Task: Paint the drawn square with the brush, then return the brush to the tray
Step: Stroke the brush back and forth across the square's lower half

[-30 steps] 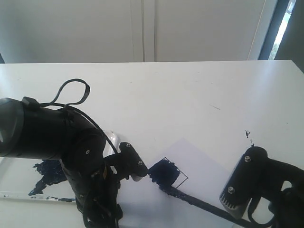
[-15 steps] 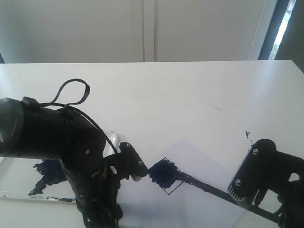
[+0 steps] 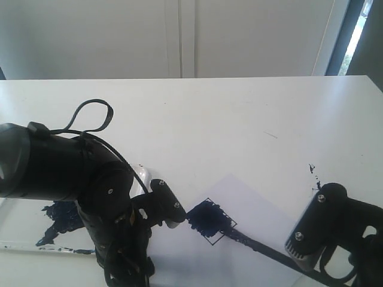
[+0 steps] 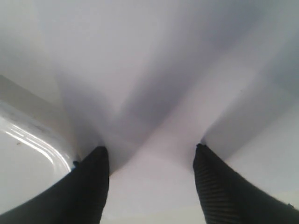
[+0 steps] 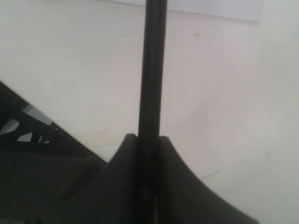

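Brush (image 5: 152, 70) is sitting clamped between the closed jaws of the right gripper (image 5: 148, 140), which is gripping it near the back end of the handle. From the jaws the handle is running out across the paper (image 3: 257, 197), and its tip is resting inside the drawn square (image 3: 209, 218). Dark paint is covering most of the square, while a strip along its nearer edges is looking bare, so the painting seems well along but not finished. Returning the brush is not yet done: the tray (image 3: 24, 222) is lying well apart, beyond the square and beyond the left gripper (image 4: 149, 154). That gripper's jaws are standing apart with nothing between them, just beside the square's far side. Whether they are touching the paper is unclear. The bristles are merging with the paint, the left arm is hiding part of the tray, and the right gripper's fingertips are being cut off in the exterior view.
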You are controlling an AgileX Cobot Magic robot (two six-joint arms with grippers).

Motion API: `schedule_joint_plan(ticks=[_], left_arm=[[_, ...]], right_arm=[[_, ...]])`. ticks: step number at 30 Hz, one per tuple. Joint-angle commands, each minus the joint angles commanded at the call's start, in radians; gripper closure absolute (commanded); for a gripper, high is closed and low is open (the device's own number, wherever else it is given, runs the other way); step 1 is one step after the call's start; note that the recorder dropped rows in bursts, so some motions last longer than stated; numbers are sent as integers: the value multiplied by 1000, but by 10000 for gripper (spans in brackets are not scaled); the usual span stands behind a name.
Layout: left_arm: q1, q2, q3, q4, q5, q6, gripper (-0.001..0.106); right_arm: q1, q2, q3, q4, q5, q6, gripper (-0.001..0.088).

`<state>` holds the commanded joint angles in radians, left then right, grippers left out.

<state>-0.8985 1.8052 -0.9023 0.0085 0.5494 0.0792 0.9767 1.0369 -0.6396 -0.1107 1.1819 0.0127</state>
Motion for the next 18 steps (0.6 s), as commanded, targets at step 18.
schedule_joint_plan(ticks=[18], left_arm=[[0, 0, 0, 0, 0, 0, 453]], right_arm=[[0, 0, 0, 43, 12, -36, 868]])
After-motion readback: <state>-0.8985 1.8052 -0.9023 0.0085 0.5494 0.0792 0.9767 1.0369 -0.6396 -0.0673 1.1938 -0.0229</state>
